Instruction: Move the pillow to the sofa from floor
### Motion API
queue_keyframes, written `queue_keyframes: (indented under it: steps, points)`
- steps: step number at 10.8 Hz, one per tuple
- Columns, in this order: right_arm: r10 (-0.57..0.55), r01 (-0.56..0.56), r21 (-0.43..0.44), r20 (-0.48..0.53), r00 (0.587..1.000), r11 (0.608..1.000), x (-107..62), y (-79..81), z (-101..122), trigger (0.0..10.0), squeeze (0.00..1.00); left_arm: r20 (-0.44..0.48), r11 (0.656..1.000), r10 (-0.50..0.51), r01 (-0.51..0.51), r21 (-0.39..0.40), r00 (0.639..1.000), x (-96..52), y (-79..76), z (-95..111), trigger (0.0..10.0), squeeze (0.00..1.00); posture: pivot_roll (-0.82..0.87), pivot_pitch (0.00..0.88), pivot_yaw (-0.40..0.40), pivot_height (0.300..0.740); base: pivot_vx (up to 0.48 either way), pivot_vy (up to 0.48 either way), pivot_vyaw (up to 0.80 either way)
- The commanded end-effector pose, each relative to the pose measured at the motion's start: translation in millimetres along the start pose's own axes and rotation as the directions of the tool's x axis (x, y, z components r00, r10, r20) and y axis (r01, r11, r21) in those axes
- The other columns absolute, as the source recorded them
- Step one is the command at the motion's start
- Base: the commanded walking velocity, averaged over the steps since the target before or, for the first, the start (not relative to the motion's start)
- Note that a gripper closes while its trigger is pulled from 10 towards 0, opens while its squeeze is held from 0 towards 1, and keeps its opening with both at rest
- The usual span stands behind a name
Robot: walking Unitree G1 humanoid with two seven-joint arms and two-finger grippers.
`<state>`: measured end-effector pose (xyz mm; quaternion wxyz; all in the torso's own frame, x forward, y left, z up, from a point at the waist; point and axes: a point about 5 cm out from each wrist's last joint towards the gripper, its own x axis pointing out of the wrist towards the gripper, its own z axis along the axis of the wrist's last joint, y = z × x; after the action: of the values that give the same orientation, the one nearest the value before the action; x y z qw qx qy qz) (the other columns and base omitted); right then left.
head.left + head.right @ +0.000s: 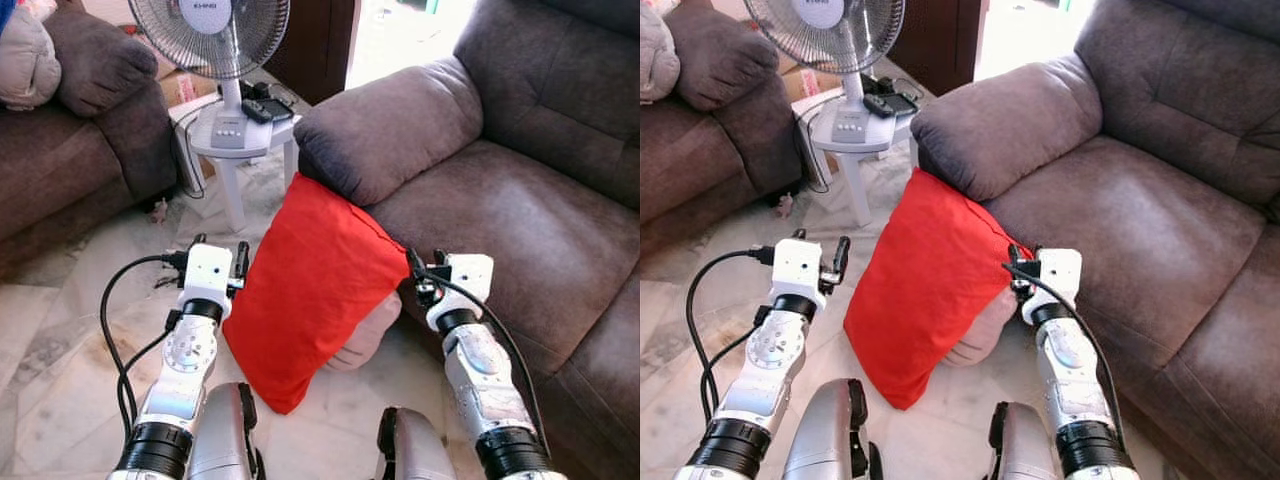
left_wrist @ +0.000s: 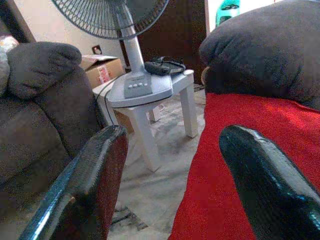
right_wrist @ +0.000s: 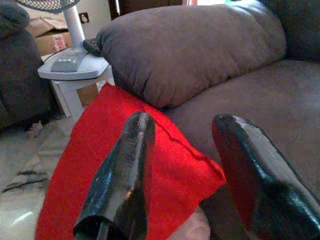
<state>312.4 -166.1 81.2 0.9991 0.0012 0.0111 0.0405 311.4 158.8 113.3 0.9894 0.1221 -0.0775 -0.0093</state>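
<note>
1. Your pillow stands on the floor, leaning against the sofa just under its armrest. A paler cushion is tucked behind it, at its lower edge.
2. Your left tool sits just beside the pillow's left edge with its fingers apart. In the left wrist view, red fabric lies beyond one finger, so you look lined up but not yet gripping.
3. Your right tool is at the pillow's right corner, its fingers spread. That corner sits ahead, between them, in the right wrist view.
4. You seem to be bracketing the pillow from both sides, which suits a soft, bulky thing.
5. Beyond your left tool, a fan stands on a small desk; keep the lift clear of it.
</note>
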Motion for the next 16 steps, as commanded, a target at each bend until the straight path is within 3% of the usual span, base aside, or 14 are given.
queue_keyframes:
  steps: [1,2,9,12,15,16]
  points:
    - [-0.012,0.012,-0.025,0.003,1.0,1.0,-0.1,-0.9,0,10.0,0.0,-0.005,1.0,0.002,-0.002,0.022,1.0,0.5,1.6,0,10.0,0.0,0.03,0.094,-0.057,0.584,0.285,0.0,0.46]
    - [-0.023,0.022,0.04,0.009,1.0,0.999,0.0,-2.1,1,10.0,0.0,-0.002,1.0,0.003,-0.003,0.019,1.0,0.6,1.5,0,10.0,0.0,0.03,0.094,-0.057,0.584,0.292,0.0,0.0]
    - [-0.031,0.032,0.054,-0.025,0.999,0.998,0.5,-2.0,-4,10.0,0.0,-0.008,1.0,0.001,-0.001,0.016,1.0,0.3,0.6,0,10.0,0.0,0.03,0.099,-0.056,0.584,0.295,0.0,0.0]
    - [-0.036,0.038,0.057,-0.03,0.999,0.998,0.4,-2.9,-5,10.0,0.0,0.004,0.999,-0.031,0.031,0.019,1.0,-0.2,-2.1,1,10.0,0.0,0.03,0.101,-0.055,0.584,0.099,0.0,-0.52]
    - [-0.021,0.03,0.054,-0.155,0.988,0.998,-2.7,-1.2,-25,10.0,0.0,-0.004,0.999,-0.036,0.036,0.02,0.999,-0.5,-4.0,0,10.0,0.0,0.03,0.096,-0.053,0.584,0.0,0.0,0.0]
    - [-0.019,0.039,0.086,-0.225,0.974,0.996,-4.2,-1.4,-35,10.0,1.0,-0.008,0.999,-0.037,0.037,0.02,0.999,-0.4,-4.0,-1,10.0,0.0,0.03,0.096,-0.052,0.584,0.0,0.0,0.0]
